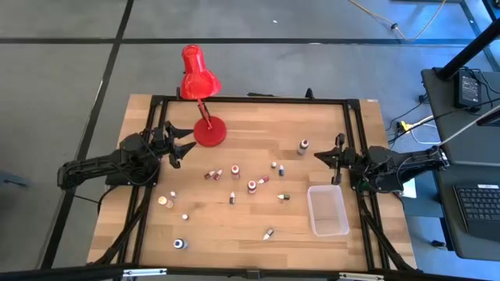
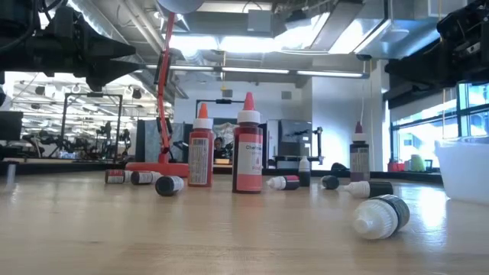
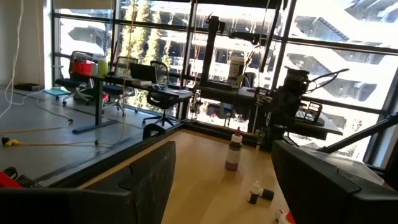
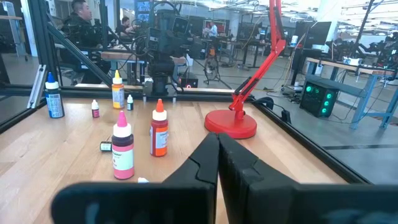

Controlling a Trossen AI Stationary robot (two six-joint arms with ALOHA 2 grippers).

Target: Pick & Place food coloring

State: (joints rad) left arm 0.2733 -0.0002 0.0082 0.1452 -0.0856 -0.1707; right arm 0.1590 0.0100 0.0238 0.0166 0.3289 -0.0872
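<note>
Several small food coloring bottles (image 1: 251,186) are scattered over the middle of the wooden table, some upright and some on their sides. One dark bottle (image 1: 302,147) stands apart at the far right. In the low view two red bottles (image 2: 247,145) stand upright and a dark one (image 2: 382,216) lies near the camera. My left gripper (image 1: 187,150) hovers open at the table's left side, above the surface, with nothing between its fingers (image 3: 149,180). At the right side, level above the table, my right gripper (image 1: 317,155) is shut and empty (image 4: 217,155).
A red desk lamp (image 1: 209,133) stands on its round base at the far left, close to my left gripper. A clear rectangular tub (image 1: 328,211) sits at the near right. A black frame rail (image 1: 250,98) borders the table. A seated person (image 4: 78,15) shows in the room beyond the table.
</note>
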